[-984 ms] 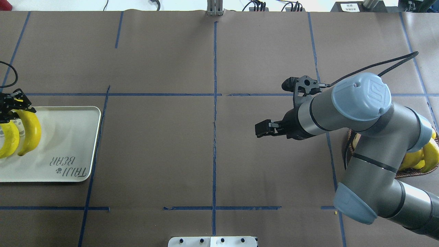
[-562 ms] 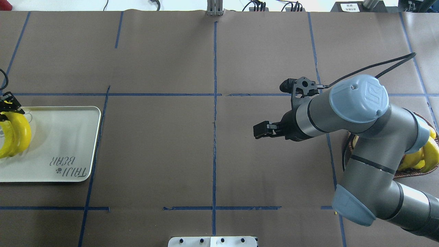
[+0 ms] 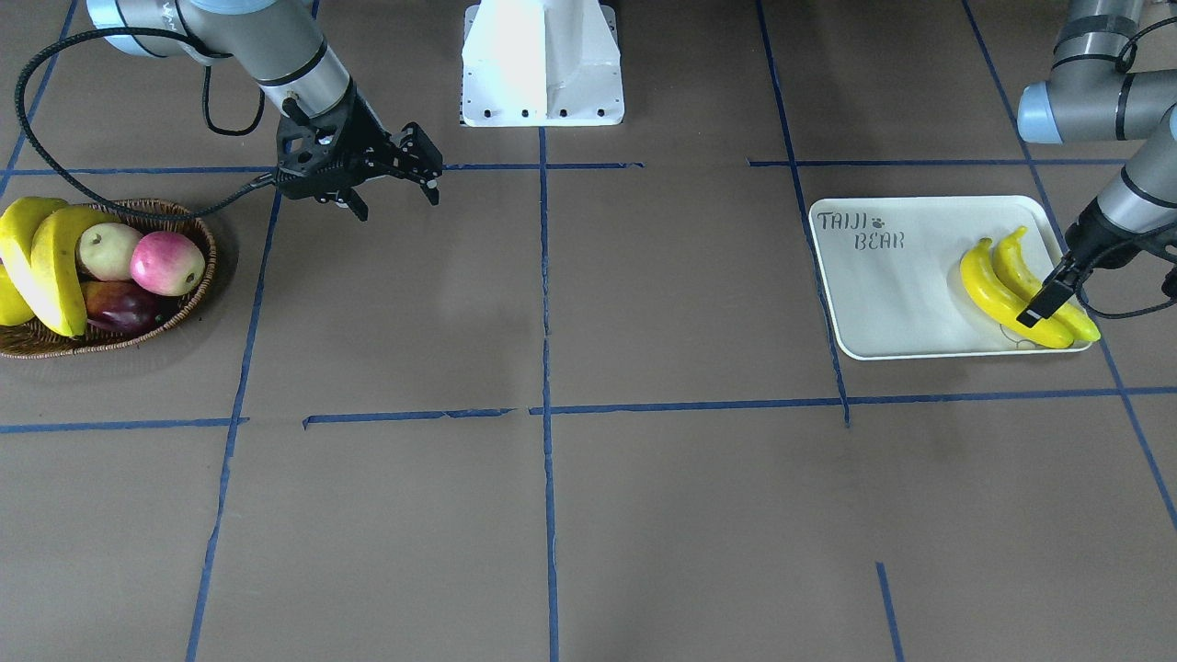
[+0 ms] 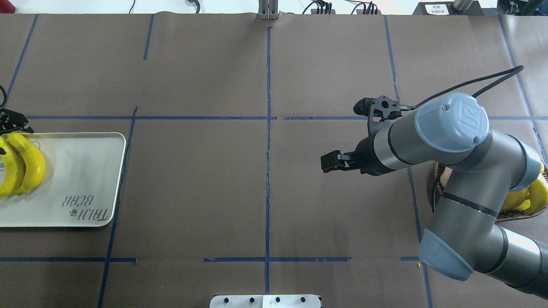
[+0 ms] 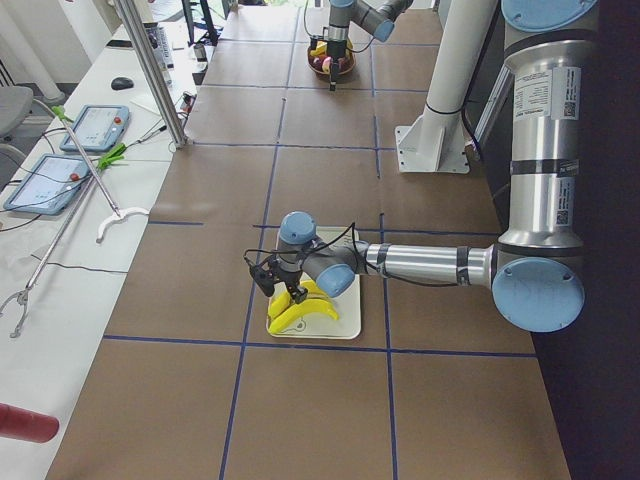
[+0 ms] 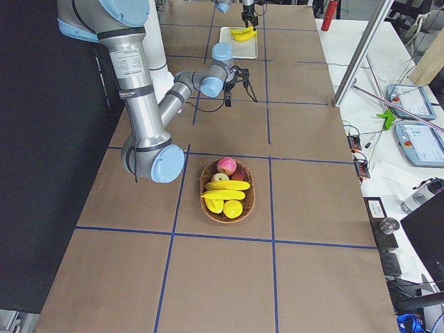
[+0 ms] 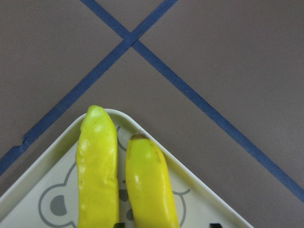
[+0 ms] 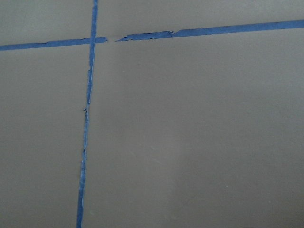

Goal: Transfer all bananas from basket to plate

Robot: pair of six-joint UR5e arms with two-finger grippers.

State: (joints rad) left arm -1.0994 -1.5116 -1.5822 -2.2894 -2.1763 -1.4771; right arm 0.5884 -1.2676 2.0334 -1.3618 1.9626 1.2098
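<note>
Freshly released onto the plate, the second banana lies under the parted left tool, while the pink apple in the basket sits nearest the right tool, also parted.

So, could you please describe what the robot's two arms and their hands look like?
Both the right arm and left arm are silver-grey metal tubes with pale blue rounded joint caps; one cap carries an embossed UR logo. Each ends in a black two-finger hand: right hand, left hand. A black cable runs to the right wrist.
</note>
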